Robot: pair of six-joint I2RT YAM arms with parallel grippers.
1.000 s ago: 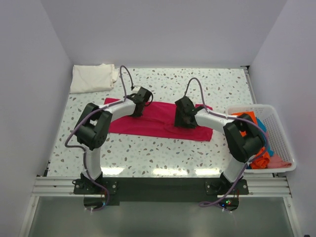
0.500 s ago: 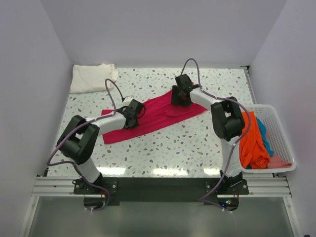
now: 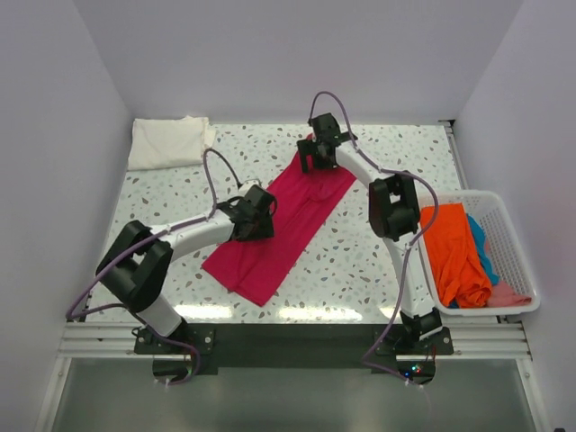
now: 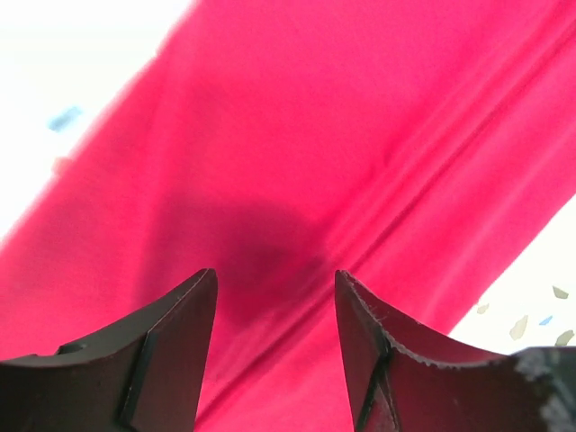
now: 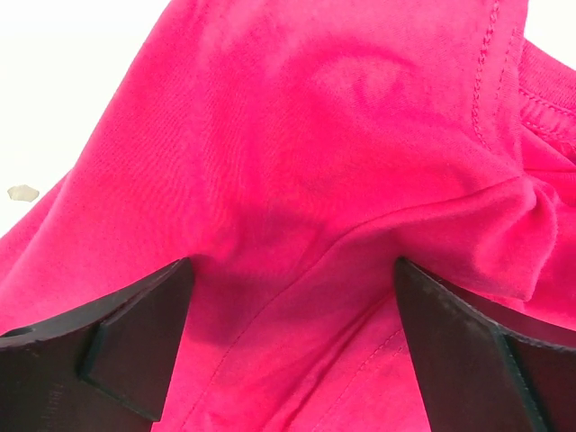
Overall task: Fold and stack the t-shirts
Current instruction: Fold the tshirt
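A magenta-red t-shirt [image 3: 286, 225], folded into a long strip, lies diagonally from the far middle of the table to the near left. My left gripper [image 3: 259, 214] hovers over its left edge near the middle; in the left wrist view its fingers [image 4: 364, 337] stand apart above the cloth [image 4: 297, 153] and grip nothing. My right gripper [image 3: 312, 160] is over the strip's far end. In the right wrist view the right gripper [image 5: 292, 261] is wide open above the seamed cloth [image 5: 342, 135]. A folded cream-white t-shirt [image 3: 166, 141] sits in the far left corner.
A white mesh basket [image 3: 515, 243] at the right edge holds an orange t-shirt [image 3: 454, 252], a blue one [image 3: 482, 243] and a pink one [image 3: 511, 295]. Walls close in the table at the back and on both sides.
The magenta-red strip has swung from lying across the table to a diagonal. The right gripper carried its end to the far side and the left gripper moved nearer. Both jaws have opened.
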